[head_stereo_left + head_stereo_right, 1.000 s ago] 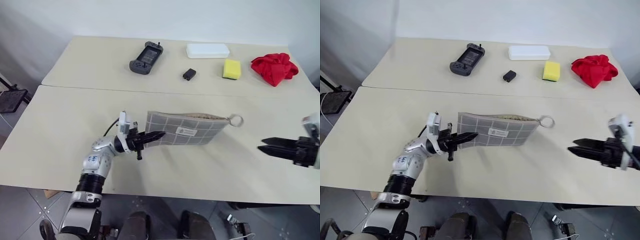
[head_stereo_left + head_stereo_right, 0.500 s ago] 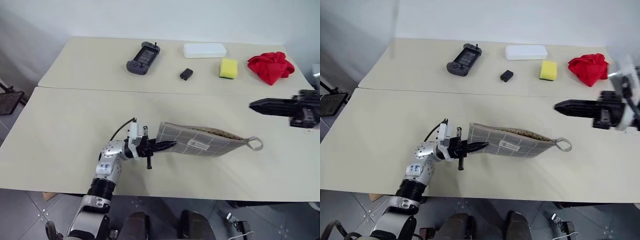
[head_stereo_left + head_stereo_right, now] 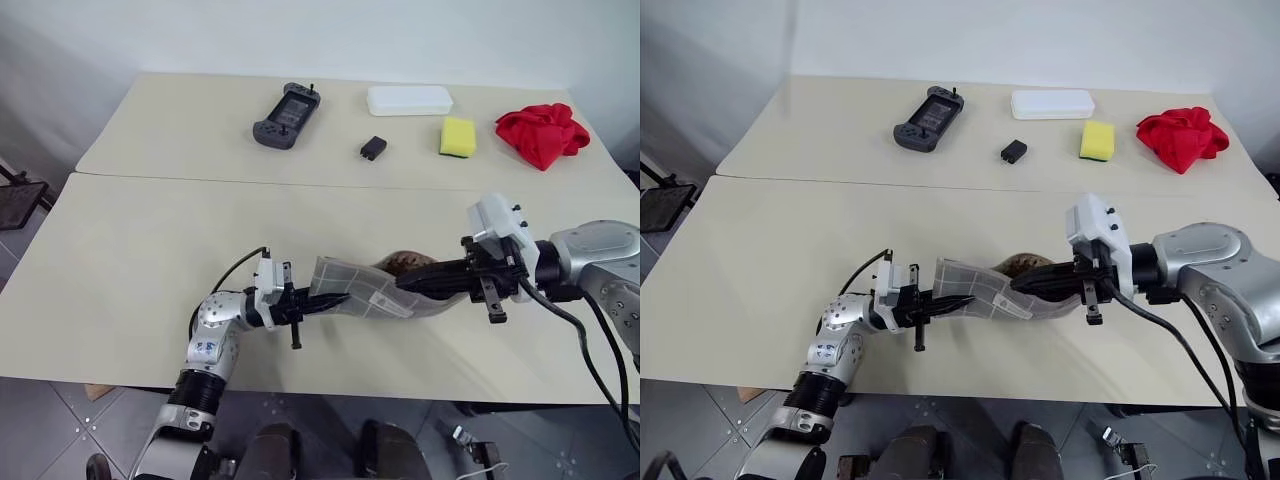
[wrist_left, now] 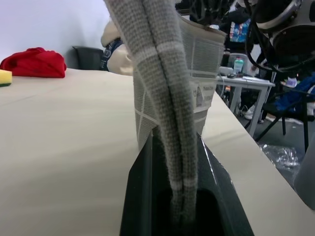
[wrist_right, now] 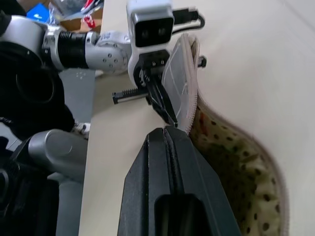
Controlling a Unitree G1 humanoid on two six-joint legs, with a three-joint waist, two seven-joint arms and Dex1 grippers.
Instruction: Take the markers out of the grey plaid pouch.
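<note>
Your left gripper [image 3: 338, 298] is clamped on the closed end of the grey plaid pouch [image 3: 365, 296], held up off the near table [image 3: 130, 270]. Right gripper [image 3: 408, 283] has fingers pressed together, tips at the pouch's open mouth, poss. just inside. Can't see markers.

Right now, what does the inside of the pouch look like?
The grey plaid pouch has pale lining with dark dots, best seen in the right wrist view.

Grey plaid pouch [image 3: 362, 296] above the near table, mouth gaping, dotted brownish lining exposed.
</note>
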